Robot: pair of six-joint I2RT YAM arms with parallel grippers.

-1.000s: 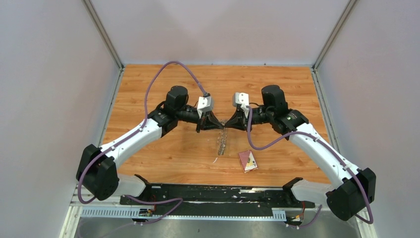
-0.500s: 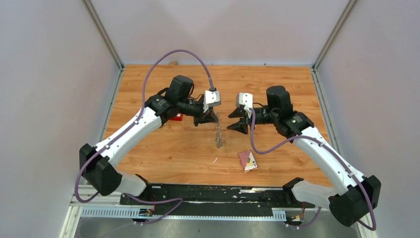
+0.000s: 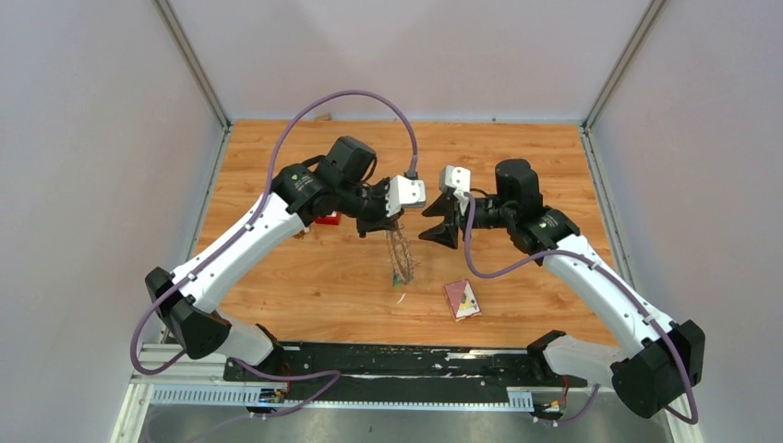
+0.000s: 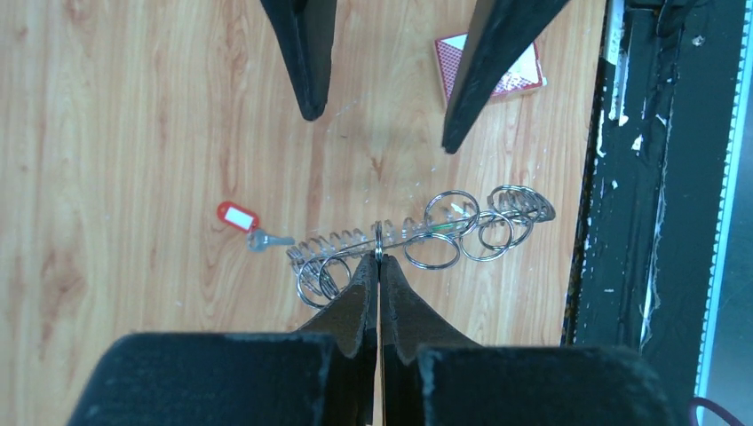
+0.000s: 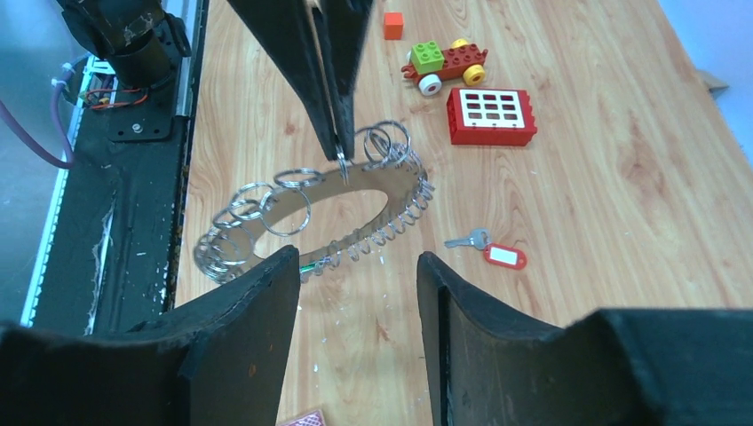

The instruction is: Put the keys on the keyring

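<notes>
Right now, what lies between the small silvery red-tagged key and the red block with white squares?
Nothing: bare wooden table separates the red-tagged key from the red block, as the right wrist view shows.

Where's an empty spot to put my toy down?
The table is bare along its far edge and left of the maroon card. It's crowded in the middle: keyring, left gripper, right gripper, red block.

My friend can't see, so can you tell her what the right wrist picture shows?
The left gripper, jaws shut, pinches the rim of the silvery keyring over a wooden table. A key with a red tag lies beside it, and the right gripper is open in front.
</notes>
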